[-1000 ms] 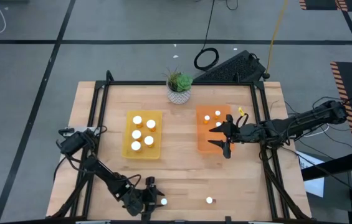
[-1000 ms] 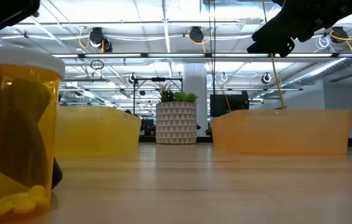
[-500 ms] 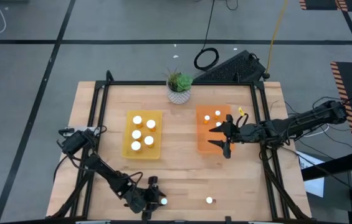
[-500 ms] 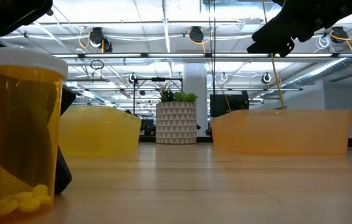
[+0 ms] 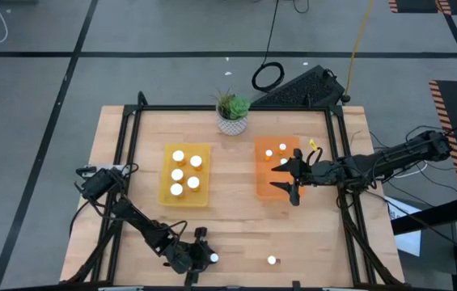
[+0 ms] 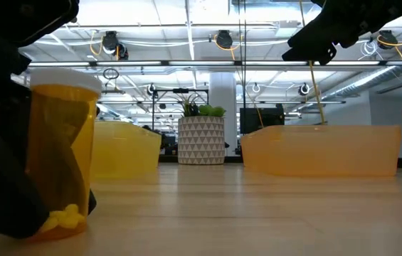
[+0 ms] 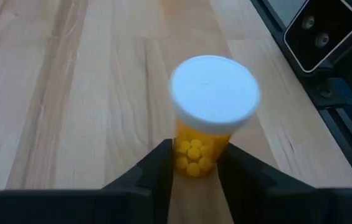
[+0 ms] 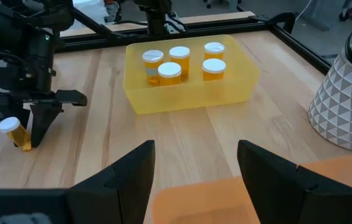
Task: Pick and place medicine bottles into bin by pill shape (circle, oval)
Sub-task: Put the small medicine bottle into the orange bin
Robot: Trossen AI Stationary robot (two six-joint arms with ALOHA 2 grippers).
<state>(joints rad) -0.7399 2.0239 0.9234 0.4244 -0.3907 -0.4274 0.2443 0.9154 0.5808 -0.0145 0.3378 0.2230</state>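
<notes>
1. In the low view, the left gripper (image 6: 16, 142) runs off the picture's left and top edges, so only a dark mass shows around the bottle (image 6: 60, 149).
2. In the left wrist view, the fingers (image 7: 163, 165) cover the bottle's lower sides, and its base is hidden.
3. From above, the small bottle (image 5: 272, 260) alone near the worktop's front edge is too tiny to tell its pill shape.
4. In the right wrist view, the orange bin (image 8: 219, 196) is cut off at the picture's bottom edge, and the pills in the yellow bin's (image 8: 188, 93) bottles cannot be made out.
</notes>
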